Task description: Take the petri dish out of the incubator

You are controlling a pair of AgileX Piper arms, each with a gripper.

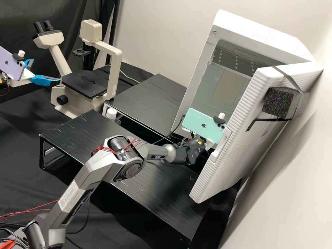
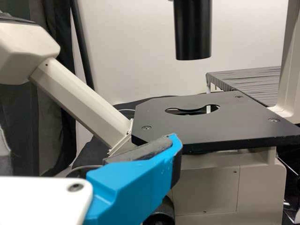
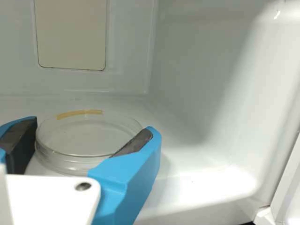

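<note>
The dish [image 3: 89, 136] is inside the incubator [image 1: 254, 31], gripped by the right gripper [image 1: 210, 144].

In the high view, the incubator stands at two o'clock, a smooth white box; its door [image 1: 214, 183], at four o'clock, is swung open and finely ribbed, with a speckled black foam block [image 1: 276, 103] strapped on. The right arm [image 1: 84, 186], metallic grey, comes in from seven o'clock, its gripper at the incubator's opening. A cream microscope [image 1: 115, 76] stands at ten o'clock, and the left gripper [image 1: 43, 74] is beside it, blue fingers spread apart. Two flat-topped black stands [image 1: 155, 186] [image 1: 148, 100] show straight scored lines.

In the left wrist view, a dark, ridged pad [image 2: 140, 151] lines an angular blue finger near the microscope's matte black stage [image 2: 197, 129], which has a rounded cutout and sunken screws. A smooth black cylinder [image 2: 192, 33] hangs over it.

In the right wrist view, take twelve o'clock as the dish's side toward the incubator's back wall. The dish is round, shallow and clear, with a thin shiny rim, stacked edge lines and a strip of yellowish tape [image 3: 79, 113] at twelve. Dark pads close on it at nine and four o'clock.
</note>
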